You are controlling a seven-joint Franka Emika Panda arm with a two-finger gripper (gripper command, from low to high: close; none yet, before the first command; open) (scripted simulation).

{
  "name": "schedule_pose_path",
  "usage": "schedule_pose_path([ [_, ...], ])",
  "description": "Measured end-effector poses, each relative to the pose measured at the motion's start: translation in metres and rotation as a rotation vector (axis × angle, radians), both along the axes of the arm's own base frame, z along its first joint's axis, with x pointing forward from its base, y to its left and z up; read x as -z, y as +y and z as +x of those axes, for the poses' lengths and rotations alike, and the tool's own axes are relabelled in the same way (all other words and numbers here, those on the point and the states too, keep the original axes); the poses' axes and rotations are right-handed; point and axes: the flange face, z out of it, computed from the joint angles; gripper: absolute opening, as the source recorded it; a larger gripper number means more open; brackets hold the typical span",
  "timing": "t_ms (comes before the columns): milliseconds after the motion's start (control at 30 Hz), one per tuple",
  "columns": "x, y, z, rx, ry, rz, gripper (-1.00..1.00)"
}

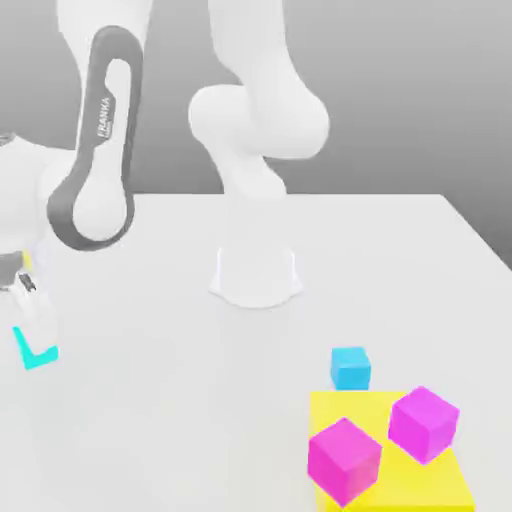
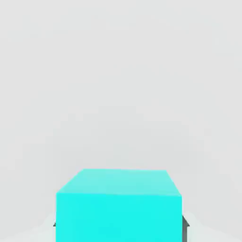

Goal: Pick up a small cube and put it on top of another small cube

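At the exterior view's far left, one small cyan cube (image 1: 36,352) sits between the fingers of my gripper (image 1: 38,335), low over the white table. In the hand view this cube (image 2: 118,204) lies close under the camera. Dark finger pads (image 2: 185,223) press against its two sides, so the gripper is shut on it. The other small cyan cube (image 1: 350,367) rests on the table toward the exterior view's right, just behind the edge of a yellow square.
A flat yellow square (image 1: 400,490) lies at the front right of the table and carries two larger magenta cubes (image 1: 344,460) (image 1: 424,423). The arm's white base (image 1: 256,275) stands at the table's middle back.
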Motion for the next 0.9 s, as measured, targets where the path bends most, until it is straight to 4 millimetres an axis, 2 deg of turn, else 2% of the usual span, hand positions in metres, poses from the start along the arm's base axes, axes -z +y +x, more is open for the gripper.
schedule_pose_path([
  [100,-0.016,0.044,0.053,-0.072,-0.004,0.010,-1.00],
  [167,-0.028,0.080,0.086,-0.124,-0.004,0.015,-1.00],
  [267,-0.047,0.146,0.128,-0.208,-0.003,0.018,-1.00],
  [367,-0.068,0.219,0.159,-0.293,-0.001,0.015,-1.00],
  [467,-0.089,0.295,0.177,-0.370,0.002,0.008,-1.00],
  [567,-0.112,0.371,0.181,-0.441,0.003,-0.005,-1.00],
  [600,-0.110,0.381,0.182,-0.445,0.003,-0.009,-1.00],
  [633,-0.100,0.382,0.183,-0.439,0.003,-0.012,-1.00],
  [700,-0.072,0.383,0.184,-0.435,0.003,-0.013,-1.00],
  [733,-0.062,0.383,0.183,-0.434,0.003,-0.013,1.00],
  [900,-0.062,0.383,0.183,-0.434,0.003,-0.013,1.00],
])
